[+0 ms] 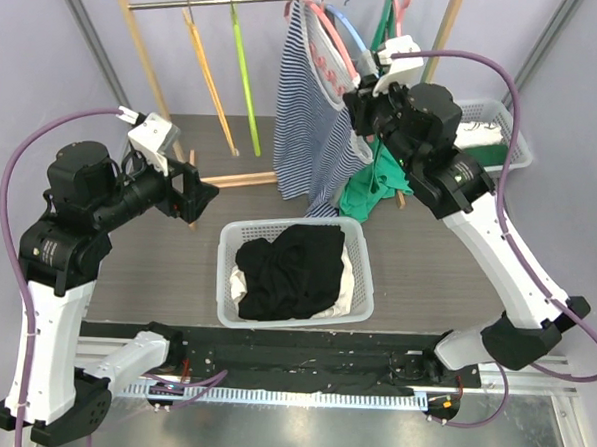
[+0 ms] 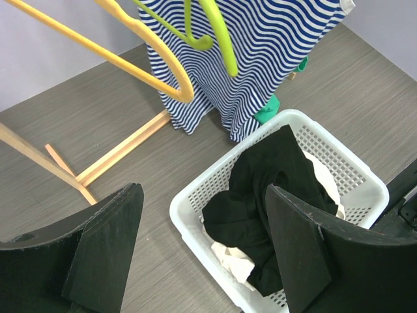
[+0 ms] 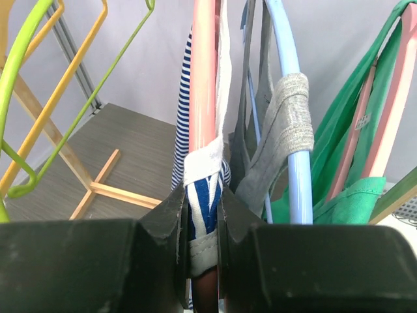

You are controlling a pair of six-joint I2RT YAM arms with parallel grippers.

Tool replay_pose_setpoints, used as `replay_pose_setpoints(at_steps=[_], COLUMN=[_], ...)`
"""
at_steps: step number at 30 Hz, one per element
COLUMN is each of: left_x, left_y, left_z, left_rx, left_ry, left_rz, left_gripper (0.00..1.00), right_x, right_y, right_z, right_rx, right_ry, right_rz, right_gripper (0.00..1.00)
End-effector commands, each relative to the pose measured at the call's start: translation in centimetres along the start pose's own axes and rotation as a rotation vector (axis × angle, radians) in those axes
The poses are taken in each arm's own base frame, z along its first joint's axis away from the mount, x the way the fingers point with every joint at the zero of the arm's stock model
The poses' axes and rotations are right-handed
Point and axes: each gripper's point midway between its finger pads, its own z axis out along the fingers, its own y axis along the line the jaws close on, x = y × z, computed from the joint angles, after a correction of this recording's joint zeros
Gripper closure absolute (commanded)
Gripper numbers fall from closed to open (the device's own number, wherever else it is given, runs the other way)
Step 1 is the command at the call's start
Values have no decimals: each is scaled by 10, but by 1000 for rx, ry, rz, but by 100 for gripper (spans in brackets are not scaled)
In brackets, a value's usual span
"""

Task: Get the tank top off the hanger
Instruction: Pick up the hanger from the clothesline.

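Right gripper [image 3: 201,218] is clamped on the strap [image 3: 203,192] of the tank top [image 1: 309,124], right where it wraps the pink hanger [image 3: 203,78]. The hanger arm may be in the pinch too, can't tell. The top hangs full length off the rail [image 1: 240,2], behind the basket [image 1: 362,262].

Suggest sliding the strap out along the arm and off its tip, not yanking down. If the hanger drags along, re-grip cloth only. Keep off the grey strap [image 3: 290,117] just beside.

Left gripper [image 1: 195,196] is open and idle near the basket. It could steady the hanger.
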Motion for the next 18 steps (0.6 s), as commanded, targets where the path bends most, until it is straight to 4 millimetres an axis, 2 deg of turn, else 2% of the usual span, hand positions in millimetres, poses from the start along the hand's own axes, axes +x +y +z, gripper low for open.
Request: replay_pose_setpoints(at_steps=[1,2,8,11,16,18], left_x=[-6,-7,-7,-7,-10,-10], left_y=[-3,-3,-4,-4,-4,-4], left_z=[-2,-3,-2,-1,-1,0], left_rx=[16,15,18,22,24,24], left_ry=[-22,-24,-21,-23,-28,-28], left_rz=[-8,-8,-7,-9,-13,-15], left_gripper=[20,20,19,19,19,18], right_x=[-32,-22,3,0,-21,-27], right_y=[-4,-4,7,9,11,10], right_z=[-20,-23,-46,-64,-92,-97], right_rx=[-2,-8,-85,-117,-164,-163], right_ry=[-126,-99,-24,-19,-55,-67], right_rz=[32,32,72,83,101,97], right_gripper=[99,99,99,99,99,99])
